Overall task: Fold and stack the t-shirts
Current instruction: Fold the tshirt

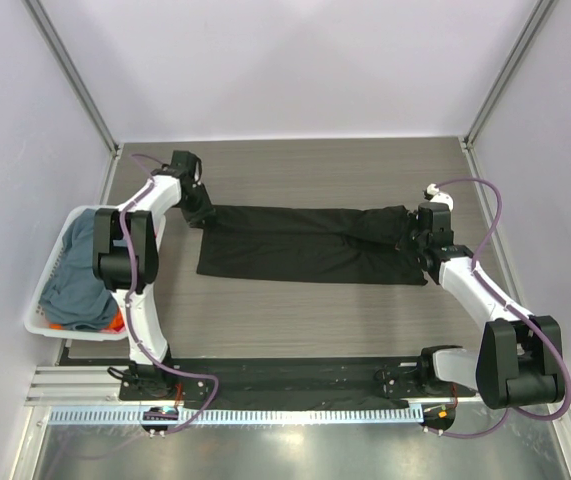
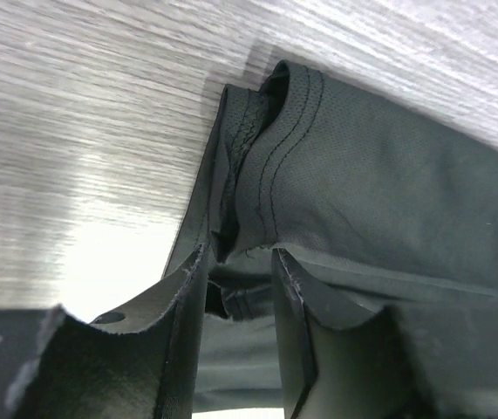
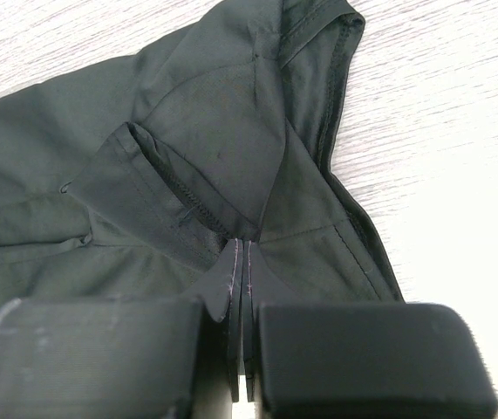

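Observation:
The black t-shirt (image 1: pixel 310 245) lies folded in a long band across the middle of the table. My left gripper (image 1: pixel 201 212) is at its left end; in the left wrist view (image 2: pixel 240 257) its jaws stand narrowly apart over a thick bunch of hemmed cloth (image 2: pixel 353 175), not yet pinching it. My right gripper (image 1: pixel 420 236) is at the shirt's right end; in the right wrist view (image 3: pixel 243 244) it is shut on a fold of the black cloth (image 3: pixel 222 131) near a sleeve. A slate blue-grey t-shirt (image 1: pixel 80 275) and an orange one (image 1: pixel 116 322) lie in the basket.
A white lattice-sided basket (image 1: pixel 37 322) stands at the left table edge beside the left arm. Grey walls and metal posts close in the table's far, left and right sides. A black strip and a cable rail run along the near edge (image 1: pixel 295 375).

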{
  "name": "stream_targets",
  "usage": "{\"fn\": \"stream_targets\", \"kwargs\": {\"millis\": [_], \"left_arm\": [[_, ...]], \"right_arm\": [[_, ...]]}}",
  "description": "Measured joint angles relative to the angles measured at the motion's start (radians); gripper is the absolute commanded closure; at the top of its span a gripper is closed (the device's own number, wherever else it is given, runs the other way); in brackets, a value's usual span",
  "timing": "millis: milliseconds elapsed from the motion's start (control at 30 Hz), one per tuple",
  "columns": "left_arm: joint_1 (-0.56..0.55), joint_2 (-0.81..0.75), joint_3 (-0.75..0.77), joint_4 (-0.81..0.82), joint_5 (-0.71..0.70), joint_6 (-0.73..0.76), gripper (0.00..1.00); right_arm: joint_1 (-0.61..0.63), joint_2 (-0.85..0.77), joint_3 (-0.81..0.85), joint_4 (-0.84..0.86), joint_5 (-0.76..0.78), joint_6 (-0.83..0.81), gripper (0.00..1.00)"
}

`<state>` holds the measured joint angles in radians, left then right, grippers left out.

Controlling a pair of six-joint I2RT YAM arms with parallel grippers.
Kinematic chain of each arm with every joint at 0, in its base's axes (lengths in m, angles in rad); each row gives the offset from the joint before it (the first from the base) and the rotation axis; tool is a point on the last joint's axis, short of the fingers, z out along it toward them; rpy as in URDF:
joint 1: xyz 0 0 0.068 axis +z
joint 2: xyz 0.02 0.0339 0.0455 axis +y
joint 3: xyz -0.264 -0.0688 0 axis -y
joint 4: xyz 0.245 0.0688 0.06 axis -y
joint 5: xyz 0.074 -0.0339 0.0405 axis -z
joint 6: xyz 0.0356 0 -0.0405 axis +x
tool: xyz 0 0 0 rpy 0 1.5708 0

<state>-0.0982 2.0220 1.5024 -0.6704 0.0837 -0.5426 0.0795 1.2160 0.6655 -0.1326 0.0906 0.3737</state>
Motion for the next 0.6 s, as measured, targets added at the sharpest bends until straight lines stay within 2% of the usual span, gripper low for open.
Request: {"fn": "stream_targets", "kwargs": {"millis": [367, 533, 600], "left_arm": [[0.000, -0.013, 0.022, -0.004, -0.013, -0.032, 0.65], [0.000, 0.012, 0.036, 0.000, -0.012, -0.035, 0.75], [0.000, 0.025, 0.036, 0.000, -0.012, -0.036, 0.85]], "right_arm": [[0.004, 0.000, 0.005, -0.015, -0.004, 0.004, 0.99], [0.004, 0.000, 0.012, -0.019, -0.006, 0.004, 0.99], [0.004, 0.000, 0.012, -0.019, -0.006, 0.005, 0.99]]}}
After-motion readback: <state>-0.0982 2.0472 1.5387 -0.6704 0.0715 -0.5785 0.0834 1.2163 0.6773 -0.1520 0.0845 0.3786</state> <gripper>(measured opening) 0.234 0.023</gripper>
